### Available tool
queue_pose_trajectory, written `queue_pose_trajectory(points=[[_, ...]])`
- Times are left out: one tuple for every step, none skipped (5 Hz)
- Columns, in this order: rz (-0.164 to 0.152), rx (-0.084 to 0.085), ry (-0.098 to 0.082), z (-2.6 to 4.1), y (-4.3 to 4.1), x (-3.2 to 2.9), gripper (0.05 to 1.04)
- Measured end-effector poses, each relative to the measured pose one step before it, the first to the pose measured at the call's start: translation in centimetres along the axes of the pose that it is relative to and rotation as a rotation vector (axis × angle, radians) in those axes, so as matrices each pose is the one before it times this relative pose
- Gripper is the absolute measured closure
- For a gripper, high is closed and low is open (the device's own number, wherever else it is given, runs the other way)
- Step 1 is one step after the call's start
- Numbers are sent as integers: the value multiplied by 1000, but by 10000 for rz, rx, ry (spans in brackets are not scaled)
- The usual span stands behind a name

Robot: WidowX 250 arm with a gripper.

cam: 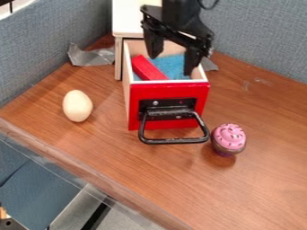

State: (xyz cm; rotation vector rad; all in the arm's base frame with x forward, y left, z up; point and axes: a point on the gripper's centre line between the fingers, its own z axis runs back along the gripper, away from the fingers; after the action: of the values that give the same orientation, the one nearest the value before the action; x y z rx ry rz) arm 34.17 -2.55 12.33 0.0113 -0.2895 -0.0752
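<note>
One spread claw point(171, 65) over red drawer point(168, 91)

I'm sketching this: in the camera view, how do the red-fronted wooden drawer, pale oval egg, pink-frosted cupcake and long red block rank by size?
Largest: drawer
Egg and cupcake: too alike to rank
Smallest: block, as visible

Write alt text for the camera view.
An open black claw hangs over a pulled-out, red-fronted drawer holding a red block and blue material. A pale egg and a pink-frosted cupcake flank it on the wooden table.
</note>
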Motion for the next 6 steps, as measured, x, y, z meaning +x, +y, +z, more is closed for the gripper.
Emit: queue_pose_trajectory(points=[[233, 122, -172, -1384, 299, 1037, 82], [547, 141, -239, -896, 429, 959, 82], [501, -19, -245, -65, -56, 842, 82], [-384, -126, -24, 20, 129, 209, 83], [-1373, 85, -67, 1, 1018, 138, 83], [859, 320, -5, 188, 1504, -837, 82]])
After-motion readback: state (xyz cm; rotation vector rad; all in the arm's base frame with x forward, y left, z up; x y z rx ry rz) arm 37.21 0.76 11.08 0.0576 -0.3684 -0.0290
